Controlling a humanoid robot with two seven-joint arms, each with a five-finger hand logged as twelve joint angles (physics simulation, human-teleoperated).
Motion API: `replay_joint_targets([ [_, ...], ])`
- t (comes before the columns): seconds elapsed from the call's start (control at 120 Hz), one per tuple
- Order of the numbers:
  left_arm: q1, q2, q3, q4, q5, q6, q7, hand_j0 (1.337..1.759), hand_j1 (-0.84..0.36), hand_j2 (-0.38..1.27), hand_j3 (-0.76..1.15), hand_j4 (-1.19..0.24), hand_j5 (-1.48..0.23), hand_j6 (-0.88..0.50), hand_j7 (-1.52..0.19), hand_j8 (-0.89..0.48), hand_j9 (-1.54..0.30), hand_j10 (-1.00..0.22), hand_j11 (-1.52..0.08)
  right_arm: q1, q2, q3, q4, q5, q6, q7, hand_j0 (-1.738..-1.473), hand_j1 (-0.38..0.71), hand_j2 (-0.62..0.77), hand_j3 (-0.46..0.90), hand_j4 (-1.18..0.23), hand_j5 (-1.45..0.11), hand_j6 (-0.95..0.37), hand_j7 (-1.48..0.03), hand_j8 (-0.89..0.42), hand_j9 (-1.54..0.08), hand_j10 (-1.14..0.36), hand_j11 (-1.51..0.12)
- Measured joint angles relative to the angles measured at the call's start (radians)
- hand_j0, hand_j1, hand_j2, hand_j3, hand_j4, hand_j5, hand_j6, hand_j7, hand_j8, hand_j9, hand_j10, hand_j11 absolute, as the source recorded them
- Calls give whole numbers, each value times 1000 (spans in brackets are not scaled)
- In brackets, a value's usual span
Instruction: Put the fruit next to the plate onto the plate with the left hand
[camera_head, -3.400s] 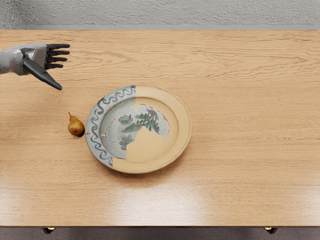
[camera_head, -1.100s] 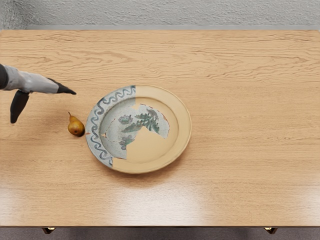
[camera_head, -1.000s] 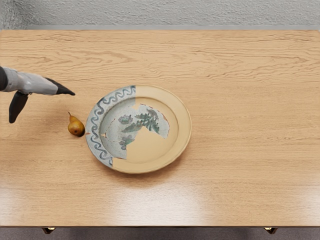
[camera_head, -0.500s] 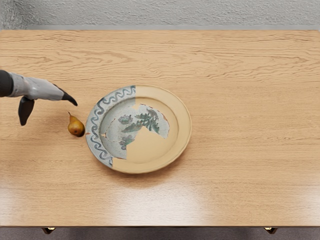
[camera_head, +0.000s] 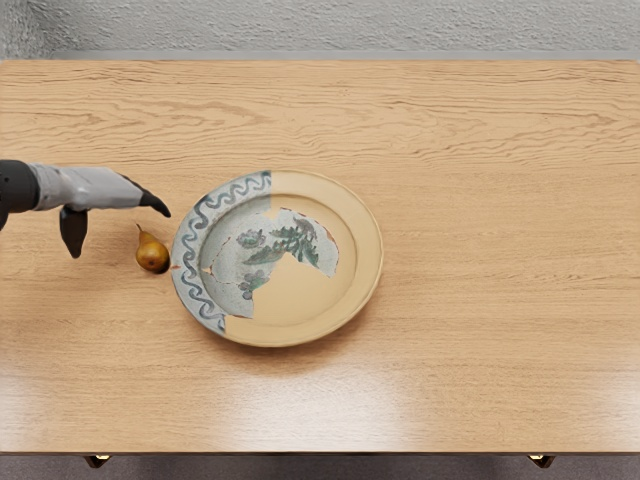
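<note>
Head view. The left hand (camera_head: 98, 190) comes in from the left edge and hovers just above and left of the pear (camera_head: 152, 256), without touching it. Its fingers (camera_head: 152, 204) stretch toward the plate (camera_head: 366, 252) while the thumb (camera_head: 73, 231) hangs down apart from them; it grips nothing. The pear lies on the wooden table (camera_head: 480, 150), stem up-left, right beside the plate's left rim; whether they touch is unclear. The plate is tan with a blue wave border and a green leaf patch.
</note>
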Motion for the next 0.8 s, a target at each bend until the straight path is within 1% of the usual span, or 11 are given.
replay_joint_targets([
  [0.325,31,-2,-10,2,6,41,0,1658,114,41,0,-200,-257,-201,-256,-201,-256,-199,-256,0,0,0,0,0,0,0,-1658,-320,-5,0,-24,-31,-24,-31,-24,-31,-24,-31],
  [0.475,43,-3,-7,3,39,63,0,1658,114,41,0,-200,-257,-201,-256,-201,-256,-199,-256,0,0,0,0,0,0,0,-1658,-320,-5,0,-24,-31,-24,-31,-24,-31,-24,-31],
  [0.8,71,-37,-5,9,55,78,0,1658,115,41,0,-199,-255,-200,-255,-199,-255,-198,-255,0,0,0,0,0,0,0,-1658,-320,-5,0,-24,-31,-24,-31,-24,-31,-24,-31],
])
